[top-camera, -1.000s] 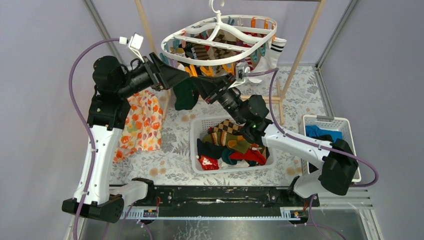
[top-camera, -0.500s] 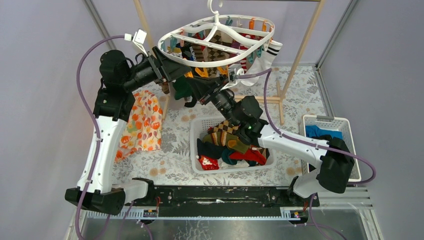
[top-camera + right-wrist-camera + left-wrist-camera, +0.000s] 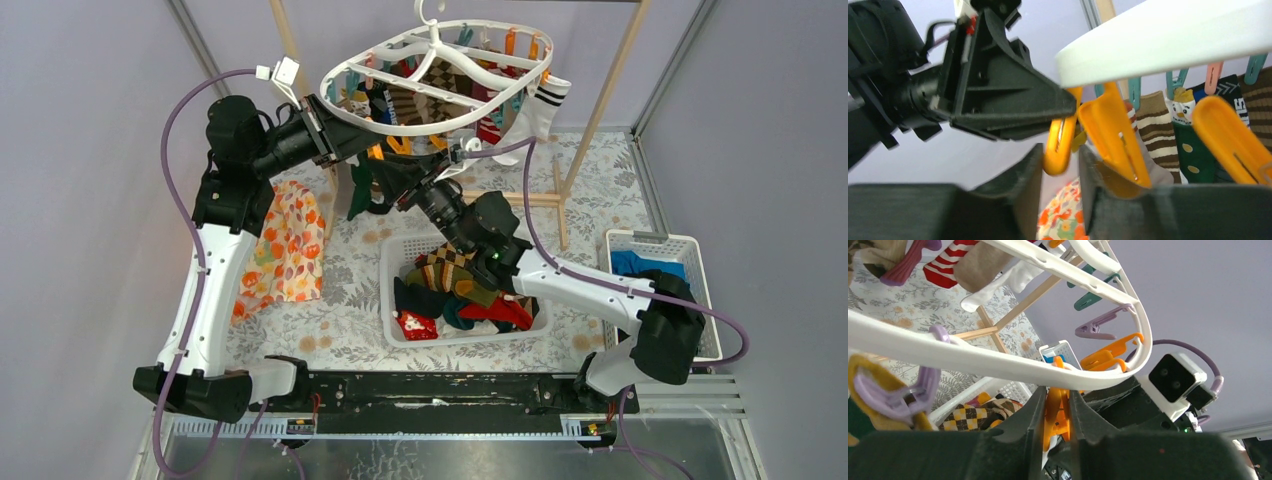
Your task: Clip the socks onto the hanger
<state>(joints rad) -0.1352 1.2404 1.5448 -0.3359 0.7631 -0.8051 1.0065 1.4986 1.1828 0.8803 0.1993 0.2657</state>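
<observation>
Left tool (image 3: 1055, 397) is clamped narrow on an orange clip (image 3: 1054, 427) under the rim of the hanger (image 3: 432, 45), which is hung above the rear of the table (image 3: 350, 300). Right tool (image 3: 1058, 160) is opening slightly at that clip; its grip can't be told. Socks (image 3: 465, 285) are piled in the basket (image 3: 386, 290).

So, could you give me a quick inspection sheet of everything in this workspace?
Surface: table under a grey leaf-print cover.
Job's things: white hanger hangs at the far end, some socks clipped on; more socks in the centre basket.
Clutter: orange floral cloth at left; blue clothes in the right basket; wooden rack behind.
Jaws: left jaws shut on an orange clip; right jaws flank the same clip's lower end, grip unclear.
Cables: purple cables hang in loose loops.
Surroundings: plain lilac walls.
</observation>
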